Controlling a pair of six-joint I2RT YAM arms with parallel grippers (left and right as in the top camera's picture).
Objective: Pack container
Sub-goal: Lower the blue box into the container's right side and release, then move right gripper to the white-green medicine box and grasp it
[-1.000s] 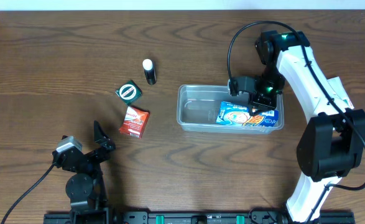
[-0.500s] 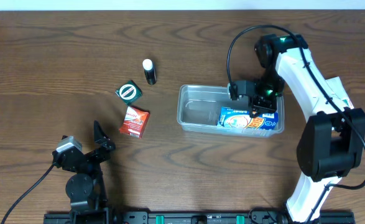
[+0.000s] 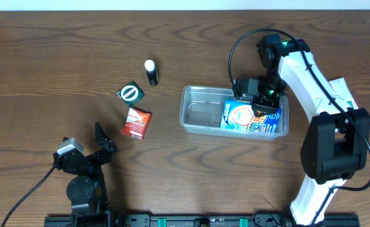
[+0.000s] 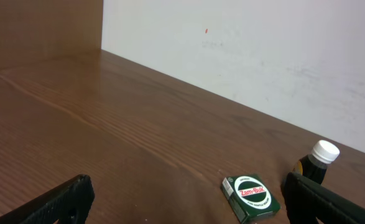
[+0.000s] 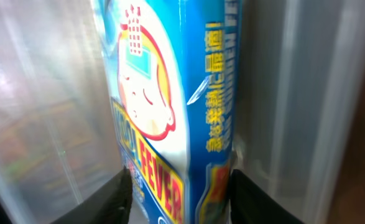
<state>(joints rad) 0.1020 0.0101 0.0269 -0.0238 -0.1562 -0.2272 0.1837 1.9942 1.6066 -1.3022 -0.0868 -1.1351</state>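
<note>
My right jaws stand apart with the lower end of the blue box between them, one finger at each side; whether they press on it or only flank it I cannot tell. Clear plastic walls close in around the box on both sides in my right wrist view. From overhead, my right jaws sit over the container, at the end nearer my right arm; the blue box lies inside that end with its printed face up. The container rests flat on the worktop, on my right side.

My left jaws are spread as wide as they go and hold nothing; they are held well above the near part of the worktop, well apart from the container. Ahead of them lie a small green box and, just beyond it, an upright dark bottle with a white cap; overhead, a red packet lies just beside the small green box, between it and my left jaws.
</note>
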